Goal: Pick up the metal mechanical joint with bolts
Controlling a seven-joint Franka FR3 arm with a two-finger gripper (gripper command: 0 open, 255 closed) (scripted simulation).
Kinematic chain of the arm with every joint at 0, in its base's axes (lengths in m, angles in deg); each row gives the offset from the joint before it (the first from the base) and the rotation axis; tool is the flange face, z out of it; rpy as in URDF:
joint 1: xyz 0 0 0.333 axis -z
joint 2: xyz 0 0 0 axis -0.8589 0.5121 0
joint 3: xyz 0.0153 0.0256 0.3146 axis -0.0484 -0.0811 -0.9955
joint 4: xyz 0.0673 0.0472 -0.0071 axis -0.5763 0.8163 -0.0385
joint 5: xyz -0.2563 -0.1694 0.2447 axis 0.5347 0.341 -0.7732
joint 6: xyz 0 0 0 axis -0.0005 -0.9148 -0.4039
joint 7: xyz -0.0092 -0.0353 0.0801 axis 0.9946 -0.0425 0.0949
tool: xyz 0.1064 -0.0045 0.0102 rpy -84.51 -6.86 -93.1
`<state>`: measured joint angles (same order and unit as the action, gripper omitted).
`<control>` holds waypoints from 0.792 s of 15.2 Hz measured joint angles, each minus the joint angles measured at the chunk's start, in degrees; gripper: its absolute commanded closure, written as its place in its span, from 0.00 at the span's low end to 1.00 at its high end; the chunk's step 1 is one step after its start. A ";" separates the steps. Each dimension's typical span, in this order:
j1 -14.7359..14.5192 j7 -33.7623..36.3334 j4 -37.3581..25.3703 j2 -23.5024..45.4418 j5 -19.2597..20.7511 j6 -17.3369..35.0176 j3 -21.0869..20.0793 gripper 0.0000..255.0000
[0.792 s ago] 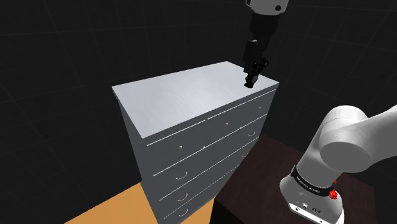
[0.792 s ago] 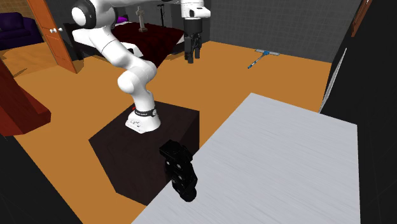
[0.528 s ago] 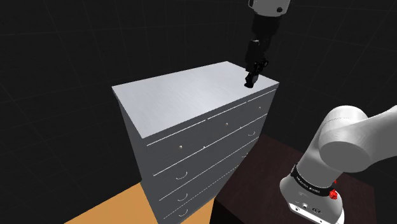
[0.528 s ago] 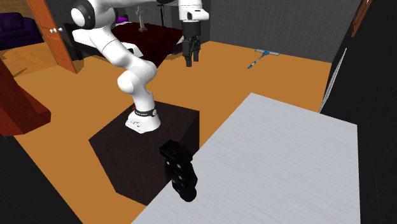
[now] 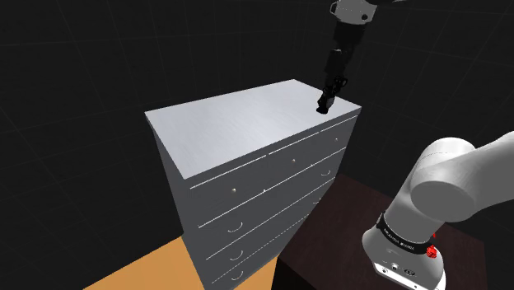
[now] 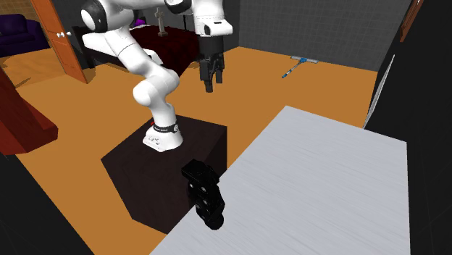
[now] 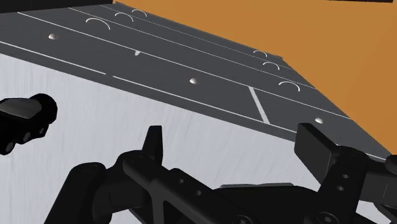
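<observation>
Grey dresser (image 5: 231, 123) bears one black joint (image 6: 204, 195), one gripper (image 6: 208, 85) overhead.

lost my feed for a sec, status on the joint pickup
Claw open, high above the dresser edge. Black joint lies on the dresser top, untouched. Nothing between them.

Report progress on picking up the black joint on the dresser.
Done: nothing yet; the joint rests on the dresser top, near its edge. In hand: the tool hangs open in the air, well apart from the joint. Left: line up over it, descend, close, lift.
</observation>
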<state>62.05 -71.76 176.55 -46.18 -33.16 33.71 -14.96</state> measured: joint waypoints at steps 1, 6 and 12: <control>0.29 -1.15 -0.09 1.00 0.39 1.13 1.34 0.00; 1.50 -7.60 -3.82 6.65 1.54 4.31 8.11 0.00; 1.93 -15.71 -9.12 15.09 0.53 8.64 16.41 0.00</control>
<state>63.98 -87.47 167.43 -31.10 -32.64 42.35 1.45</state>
